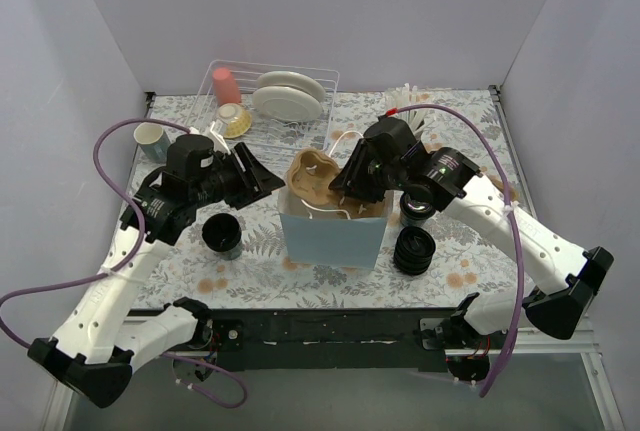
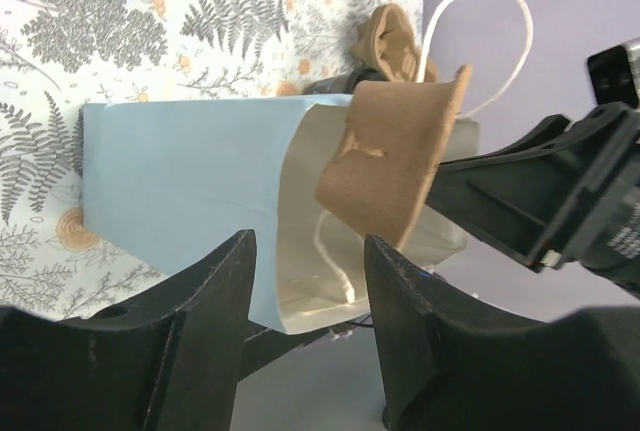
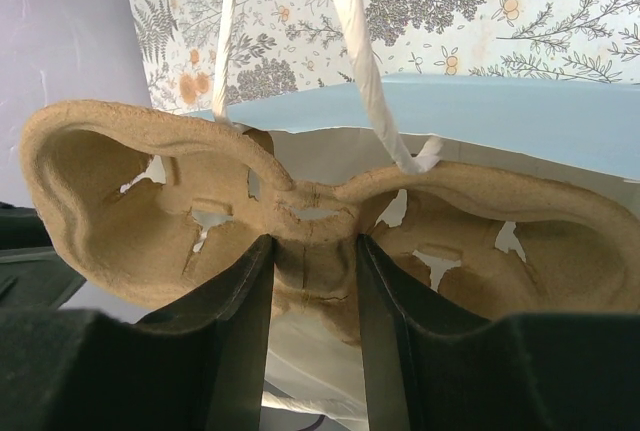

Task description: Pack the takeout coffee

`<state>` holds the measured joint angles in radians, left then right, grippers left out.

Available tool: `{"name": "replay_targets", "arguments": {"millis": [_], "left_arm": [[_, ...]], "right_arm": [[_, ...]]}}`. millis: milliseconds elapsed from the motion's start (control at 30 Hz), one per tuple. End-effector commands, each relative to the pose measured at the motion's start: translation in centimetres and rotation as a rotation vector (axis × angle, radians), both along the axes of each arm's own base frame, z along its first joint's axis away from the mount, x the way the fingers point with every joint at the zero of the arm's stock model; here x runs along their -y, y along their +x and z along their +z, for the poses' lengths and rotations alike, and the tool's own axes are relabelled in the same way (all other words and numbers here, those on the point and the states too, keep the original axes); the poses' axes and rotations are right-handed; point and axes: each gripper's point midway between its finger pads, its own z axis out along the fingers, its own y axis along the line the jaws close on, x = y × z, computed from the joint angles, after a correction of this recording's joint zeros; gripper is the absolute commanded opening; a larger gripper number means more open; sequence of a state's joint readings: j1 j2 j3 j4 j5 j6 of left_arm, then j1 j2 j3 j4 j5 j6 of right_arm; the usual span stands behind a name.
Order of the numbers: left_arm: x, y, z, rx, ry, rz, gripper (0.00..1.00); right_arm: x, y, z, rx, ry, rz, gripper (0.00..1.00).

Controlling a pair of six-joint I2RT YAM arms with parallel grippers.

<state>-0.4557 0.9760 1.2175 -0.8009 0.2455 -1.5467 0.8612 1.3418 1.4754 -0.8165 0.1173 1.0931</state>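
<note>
A light-blue paper bag with white handles stands open at the table's middle. My right gripper is shut on the centre ridge of a brown pulp cup carrier and holds it tilted in the bag's mouth; the right wrist view shows the carrier between my fingers. My left gripper is open beside the bag's left rim, its jaws empty. The takeout coffee, with a shiny rim, stands right of the bag, partly hidden under my right arm. A second black cup stands left of the bag.
A ribbed stack of black lids sits right of the bag, in front of the coffee. A wire dish rack at the back holds plates, a pink cup and a bowl. A pale cup stands far left.
</note>
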Motion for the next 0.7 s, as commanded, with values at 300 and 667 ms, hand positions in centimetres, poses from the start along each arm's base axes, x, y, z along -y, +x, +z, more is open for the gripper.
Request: {"name": "replay_targets", "arguments": {"millis": [300,667], "left_arm": [[0.9,0.1,-2.7,-0.002,0.041,-0.081,0.39],[1.8,0.2,-2.6,0.017,0.023,-0.141,0.00]], "right_arm": [[0.5,-0.7,-0.9,0.003,-0.053,0.032,0.33],[1.2,-0.4,-2.0,0.012,-0.179,0.085,0.33]]}}
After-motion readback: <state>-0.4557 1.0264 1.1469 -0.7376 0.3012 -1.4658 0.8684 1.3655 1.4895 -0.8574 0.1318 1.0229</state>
